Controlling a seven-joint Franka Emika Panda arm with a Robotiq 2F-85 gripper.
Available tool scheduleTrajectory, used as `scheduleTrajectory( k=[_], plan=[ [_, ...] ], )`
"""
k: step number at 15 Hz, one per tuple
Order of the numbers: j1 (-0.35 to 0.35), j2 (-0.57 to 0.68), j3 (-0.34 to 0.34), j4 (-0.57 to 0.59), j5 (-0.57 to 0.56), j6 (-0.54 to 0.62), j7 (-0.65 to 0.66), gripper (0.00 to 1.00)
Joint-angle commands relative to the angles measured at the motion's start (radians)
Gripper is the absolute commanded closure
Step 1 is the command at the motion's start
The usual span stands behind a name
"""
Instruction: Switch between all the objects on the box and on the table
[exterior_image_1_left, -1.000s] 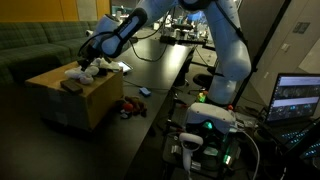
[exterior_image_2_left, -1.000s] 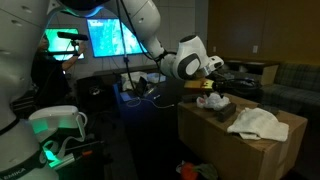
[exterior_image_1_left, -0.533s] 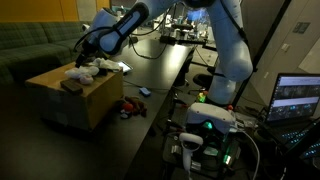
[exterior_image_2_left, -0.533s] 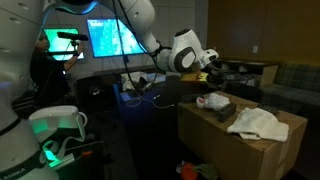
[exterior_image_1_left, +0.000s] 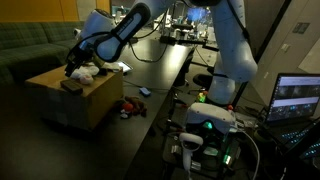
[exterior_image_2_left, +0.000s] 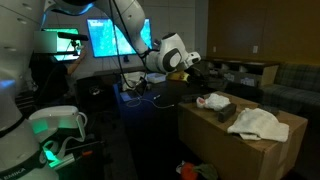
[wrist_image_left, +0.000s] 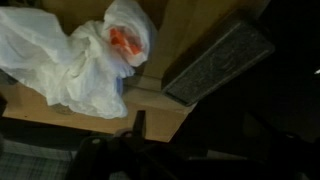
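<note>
White robot arm | stretched toward upper left, wrist above brown cardboard box | jaws: fully open

Dim, monitor-lit room (wrist view blurred)

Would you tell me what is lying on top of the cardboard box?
A white crumpled cloth, a dark block and a white bundle showing orange; whatever lies under the cloth is hidden.

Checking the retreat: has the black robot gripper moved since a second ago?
Yes. The gripper has shifted leftward over the brown cardboard box, toward its left edge.
</note>
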Motion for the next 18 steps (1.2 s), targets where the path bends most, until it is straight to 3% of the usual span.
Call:
scheduleTrajectory(
  k=[1, 9, 18],
  plan=[
    [0.096, 0.01, -0.07, -0.006, 0.0, 0.024, 0.118, 0.0],
    [0.154, 0.071, -0.109, 0.01, 0.012, 0.025, 0.227, 0.0],
    [0.129, 0.125, -0.08, 0.031, 0.037, 0.014, 0.215, 0.0]
  ],
)
